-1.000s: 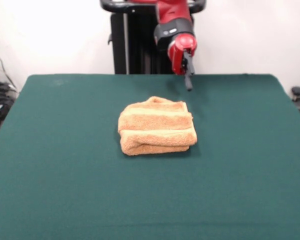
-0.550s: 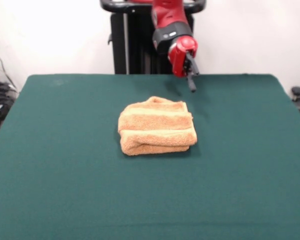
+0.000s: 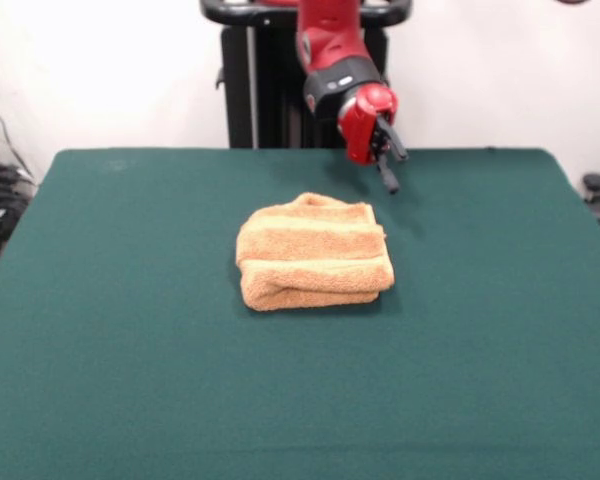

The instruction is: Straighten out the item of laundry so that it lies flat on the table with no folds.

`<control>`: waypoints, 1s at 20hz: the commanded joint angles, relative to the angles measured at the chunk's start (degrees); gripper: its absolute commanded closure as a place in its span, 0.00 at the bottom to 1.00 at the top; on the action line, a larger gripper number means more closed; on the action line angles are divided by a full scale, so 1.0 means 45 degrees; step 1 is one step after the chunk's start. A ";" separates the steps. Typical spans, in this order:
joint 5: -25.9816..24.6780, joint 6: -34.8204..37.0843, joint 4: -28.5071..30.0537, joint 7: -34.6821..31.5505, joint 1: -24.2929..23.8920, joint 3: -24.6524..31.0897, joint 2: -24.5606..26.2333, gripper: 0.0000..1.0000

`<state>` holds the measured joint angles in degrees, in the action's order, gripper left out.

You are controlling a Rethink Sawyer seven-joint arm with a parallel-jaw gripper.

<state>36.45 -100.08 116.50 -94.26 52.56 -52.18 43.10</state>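
One folded towel (image 3: 314, 253) mid-table (image 3: 100, 330) | green margins all around

**Folded towel on the table, gripper held above its far corner**

A small orange-tan towel (image 3: 313, 252) is seen lying folded on the dark green table (image 3: 130, 380), with several layers stacked and a rolled fold along its near edge. Flat woven bands are visible as paler stripes running across its top. Plenty of bare green cloth is left around the towel on every side. The red and black arm (image 3: 332, 50) is brought down from above, beyond the towel's far right corner. The gripper (image 3: 388, 168) is held tilted, clear of the towel and not touching it. Its dark fingers are seen spread wide apart.
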 commanded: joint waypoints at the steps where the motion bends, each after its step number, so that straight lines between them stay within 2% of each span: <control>1: -0.0393 -0.1418 -0.1823 -0.1747 0.0274 0.2691 0.1793 0.00; 8: -0.0062 -0.1343 -0.1705 -0.1933 0.0575 0.3207 0.1790 0.00; 20: 0.0350 -0.1334 -0.1653 -0.2493 0.0611 0.3243 0.1887 0.00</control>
<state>40.80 -100.15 115.30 -94.26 54.71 -51.36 45.51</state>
